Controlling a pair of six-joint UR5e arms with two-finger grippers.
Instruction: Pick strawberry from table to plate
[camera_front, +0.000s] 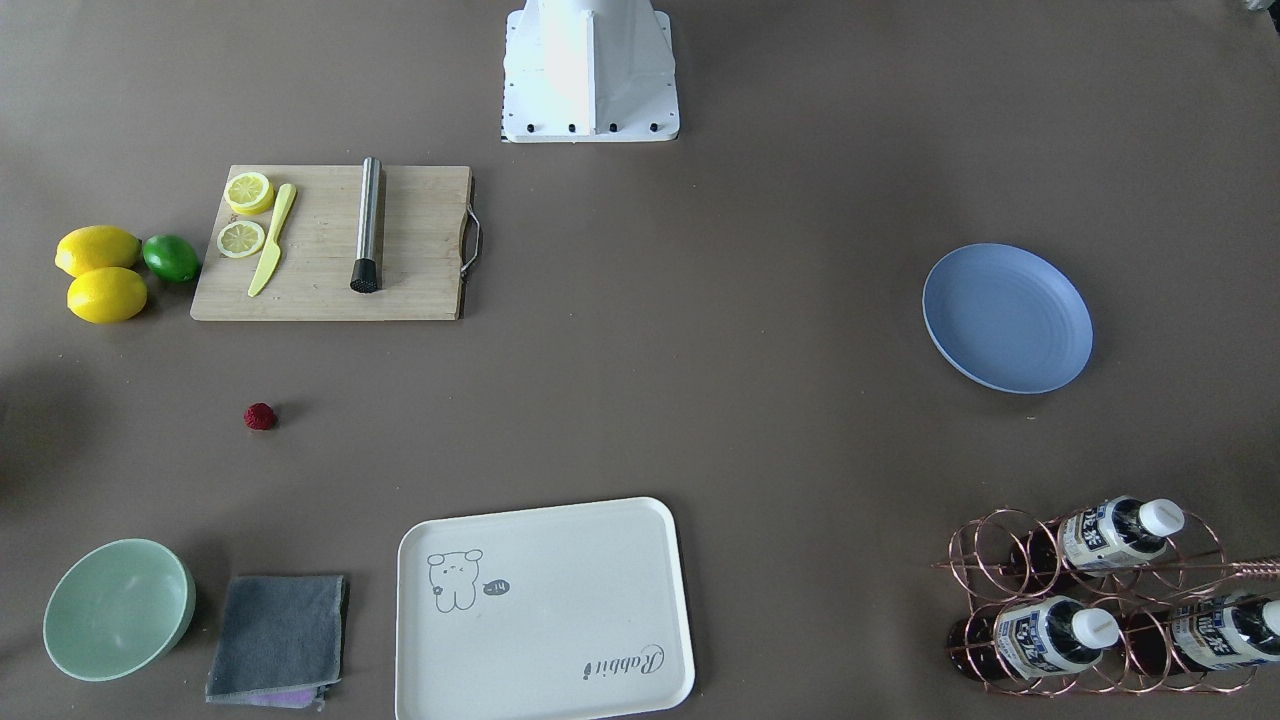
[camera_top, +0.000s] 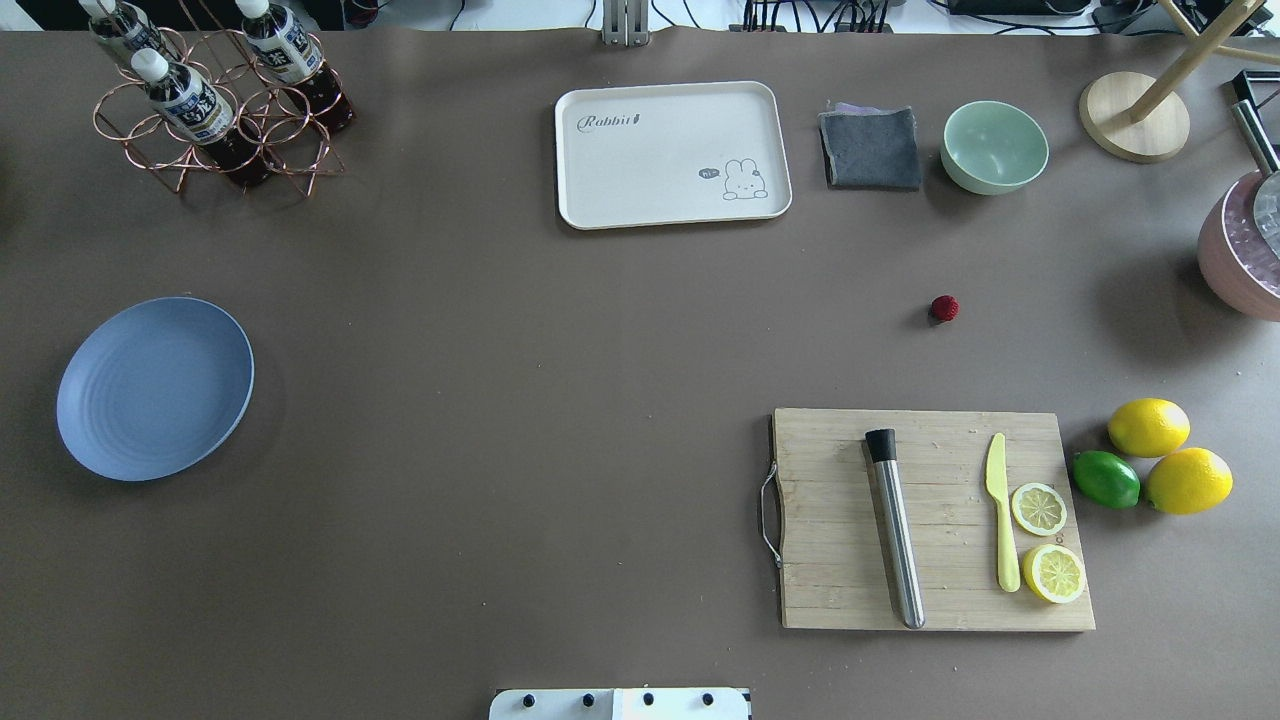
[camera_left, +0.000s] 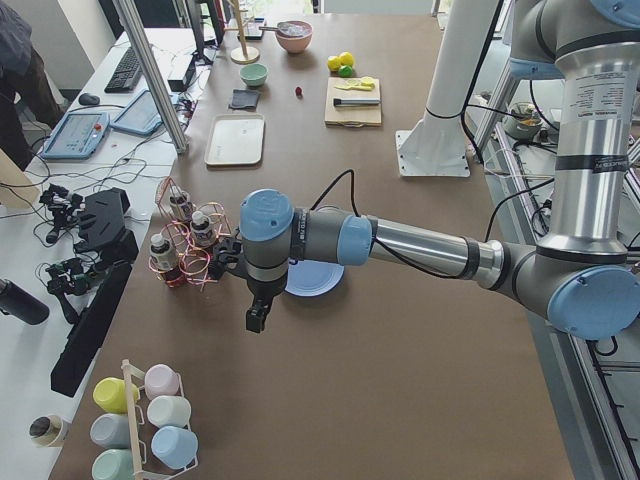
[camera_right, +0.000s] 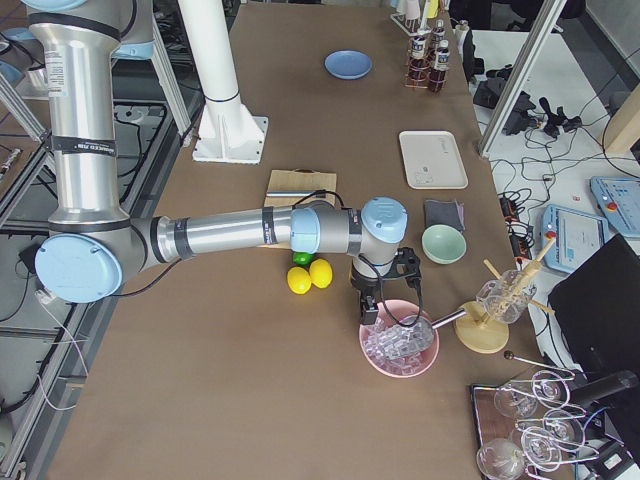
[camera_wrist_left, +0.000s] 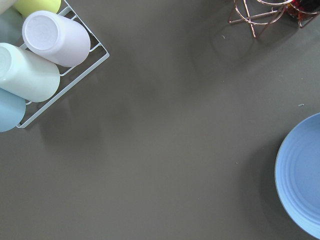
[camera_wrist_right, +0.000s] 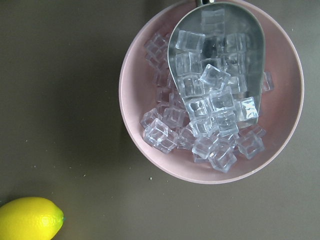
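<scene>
Left fingers (camera_left: 256, 318), right fingers (camera_right: 368, 312) — spread or pressed, cannot tell; strawberry (camera_front: 259, 416) on table (camera_front: 700, 350), plate (camera_front: 1007, 317) well apart.

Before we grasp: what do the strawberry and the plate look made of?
Strawberry: probably a plastic or foam replica; matte dark red, evenly bumpy skin. Plate: looks like moulded plastic or melamine; matte light blue, faint concentric rings, no sharp glare.

A white side desk (camera_left: 100, 75) is standing along the brown surface (camera_left: 400, 380), carrying a keyboard (camera_left: 128, 68) and loose cables (camera_left: 140, 165). Aluminium posts (camera_left: 150, 70) are rising beside it. Soft, even light is falling everywhere.
</scene>
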